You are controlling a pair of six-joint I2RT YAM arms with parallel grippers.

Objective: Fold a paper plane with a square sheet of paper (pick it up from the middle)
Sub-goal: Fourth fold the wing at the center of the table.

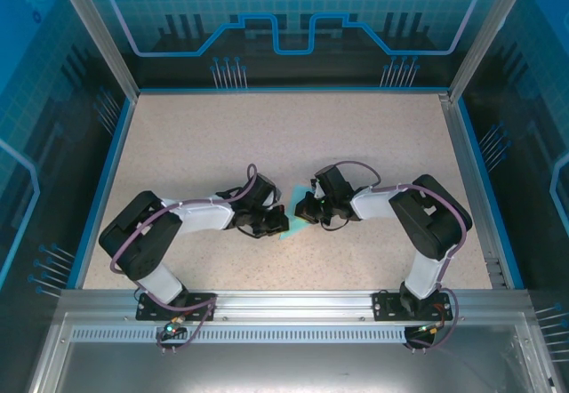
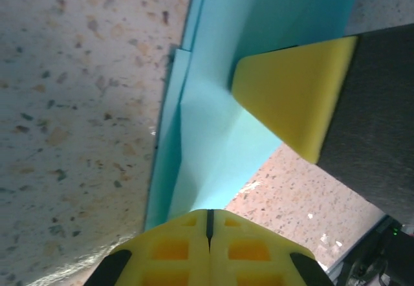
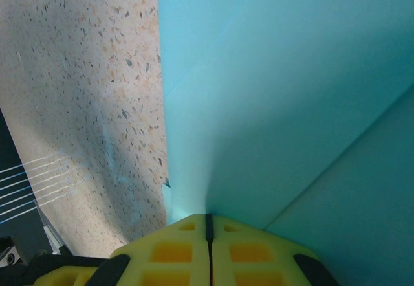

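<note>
Cyan sheet of paper [image 2: 213,137], creased, is at the middle of the speckled surface [image 1: 356,144], where I see my left end effector [image 2: 208,216] and right end effector [image 3: 208,218] both clamped on it.

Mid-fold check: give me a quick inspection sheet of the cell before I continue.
Surface: speckled beige tabletop, bare around the arms.
Job's things: cyan sheet of paper, creased into overlapping layers, held between both grippers at table centre.
Clutter: nothing seen.
Grippers: left gripper shut on one edge of the sheet; right gripper shut on the sheet from the opposite side, its yellow pad close in the left wrist view.
Cables: purple cables loop at each wrist and run down each arm, off the paper.
Surroundings: blue-lit enclosure panels; aluminium rail carrying the bases.
</note>
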